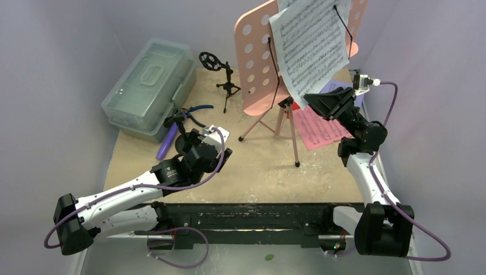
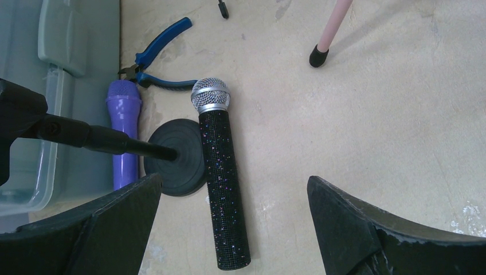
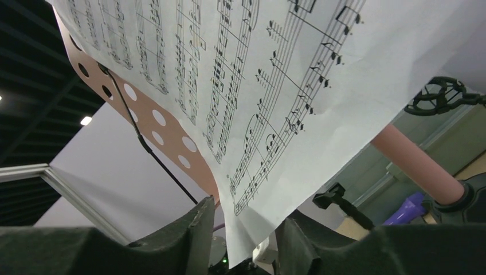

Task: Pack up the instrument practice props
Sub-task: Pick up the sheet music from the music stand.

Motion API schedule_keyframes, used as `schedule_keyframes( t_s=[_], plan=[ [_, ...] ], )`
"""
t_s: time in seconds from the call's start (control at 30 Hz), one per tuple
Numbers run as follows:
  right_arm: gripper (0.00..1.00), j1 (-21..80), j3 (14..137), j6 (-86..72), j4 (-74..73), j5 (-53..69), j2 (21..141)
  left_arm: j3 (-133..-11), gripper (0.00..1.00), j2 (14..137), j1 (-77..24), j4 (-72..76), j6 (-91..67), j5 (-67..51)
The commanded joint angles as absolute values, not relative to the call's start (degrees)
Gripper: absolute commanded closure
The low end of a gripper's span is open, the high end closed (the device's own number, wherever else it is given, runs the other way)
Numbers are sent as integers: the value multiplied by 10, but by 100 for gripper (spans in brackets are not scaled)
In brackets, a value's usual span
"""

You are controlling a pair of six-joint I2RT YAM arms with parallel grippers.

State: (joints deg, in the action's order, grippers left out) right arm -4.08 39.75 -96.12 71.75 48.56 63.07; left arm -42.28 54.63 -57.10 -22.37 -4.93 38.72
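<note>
Overhead, the pink perforated metal music rack on tripod legs (image 1: 258, 63) stands toward the back of the table, with a white sheet-music page (image 1: 312, 46) draped down its front. The right gripper (image 3: 246, 240) is raised at the rack's right edge, its fingers set either side of that page's lower corner. The paper fills the narrow gap between them, but I cannot tell whether the pads actually pinch it. A red printed page (image 1: 318, 129) lies flat by the rack's right leg, and a lilac page (image 1: 335, 86) lies just behind it. Well left of the rack, the left gripper (image 2: 234, 183) hovers with its jaws spread wide and holding nothing. Beneath it lies a black glitter microphone with a silver mesh head (image 2: 220, 154), touching a round black stand base (image 2: 177, 157). A purple plastic microphone (image 2: 123, 132) lies just beyond that base.
</note>
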Motion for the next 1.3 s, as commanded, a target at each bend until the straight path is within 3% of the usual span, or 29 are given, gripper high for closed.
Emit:
schedule_keyframes(
  t_s=[0.0,0.23,0.57,0.8,0.93,1.07,1.27],
  plan=[
    [63,-38,411,-953,716,469,629,-424,2,544,-568,-215,-50,384],
    [100,-39,398,-939,705,469,614,-424,2,542,-567,-215,-50,384],
    [100,-40,336,-922,706,513,537,-424,2,538,-567,-216,-50,385],
    [100,-50,263,-824,658,609,457,-424,2,535,-567,-217,-51,385],
    [100,-68,270,-694,489,654,419,-424,2,533,-568,-217,-51,384],
    [100,-84,322,-488,228,687,399,-423,2,525,-567,-217,-51,383],
    [100,-97,419,-184,-48,687,393,-421,3,521,-567,-216,-51,379]
  ],
)
